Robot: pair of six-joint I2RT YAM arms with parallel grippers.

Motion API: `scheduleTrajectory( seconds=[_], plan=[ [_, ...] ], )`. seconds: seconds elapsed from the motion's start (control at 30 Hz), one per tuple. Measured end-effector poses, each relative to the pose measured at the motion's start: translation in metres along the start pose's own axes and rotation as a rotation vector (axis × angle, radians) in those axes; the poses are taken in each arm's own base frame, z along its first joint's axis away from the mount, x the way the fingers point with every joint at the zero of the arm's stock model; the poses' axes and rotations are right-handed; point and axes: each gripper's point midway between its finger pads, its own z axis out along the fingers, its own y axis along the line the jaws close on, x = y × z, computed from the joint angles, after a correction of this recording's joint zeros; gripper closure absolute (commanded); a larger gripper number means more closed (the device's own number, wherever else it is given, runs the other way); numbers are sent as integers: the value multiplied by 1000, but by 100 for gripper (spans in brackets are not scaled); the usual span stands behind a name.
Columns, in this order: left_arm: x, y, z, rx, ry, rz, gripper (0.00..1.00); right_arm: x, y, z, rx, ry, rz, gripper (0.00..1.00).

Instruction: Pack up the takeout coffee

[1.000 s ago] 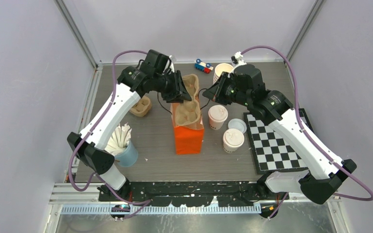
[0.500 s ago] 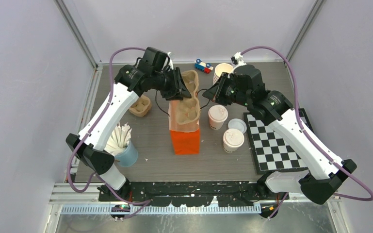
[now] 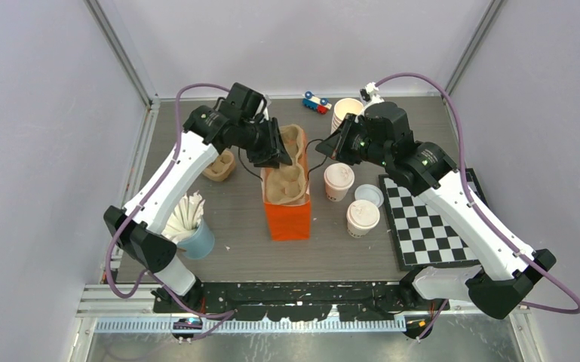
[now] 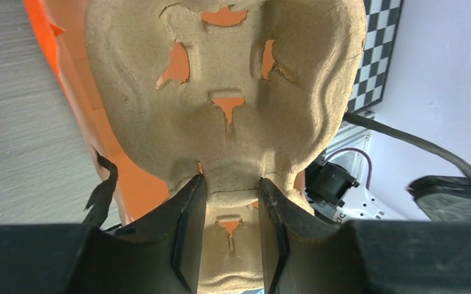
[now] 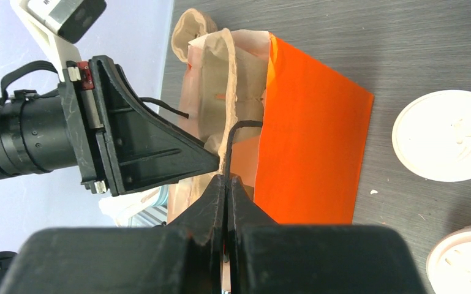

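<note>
Two jobs run together here, so time them as one. Your left pincer (image 4: 229, 184) is clamped on the rim of the pulp carrier (image 4: 226, 79), which lies about flat in the mouth of the orange bag (image 3: 288, 219). Your right pincer (image 5: 226, 179) is closed tight on the bag's thin black handle (image 5: 239, 131), drawing that side of the mouth open. I judge the step in hand to be seating the carrier in the bag.

Lower the carrier straight along the bag's height. Hold the handle taut without hauling, since the bag looks like light paper and would likely tip or crease toward the pull. Watch that the carrier's corners do not snag the bag's lip. The pulp is torn at several cut-outs and looks easy to crush, so do not squeeze harder.

The takeout coffee stands outside the bag on the worktop (image 3: 234, 219), to the bag's right and touched by neither arm. The first cup (image 3: 339, 182) is just beside the bag's far right corner. The second cup (image 3: 363, 218) is right of the bag, further out. Both are short, upright white paper cups capped in round white plastic, far lower than the bag.
</note>
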Motion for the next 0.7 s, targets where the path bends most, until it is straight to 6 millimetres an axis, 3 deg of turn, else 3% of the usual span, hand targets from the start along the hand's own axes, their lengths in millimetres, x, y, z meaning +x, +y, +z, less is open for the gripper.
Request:
scheduleTrajectory(
  seconds=[0.7],
  plan=[
    [19, 23, 10, -125, 50, 33, 77, 1, 0, 0, -2, 5, 0, 98]
  ],
)
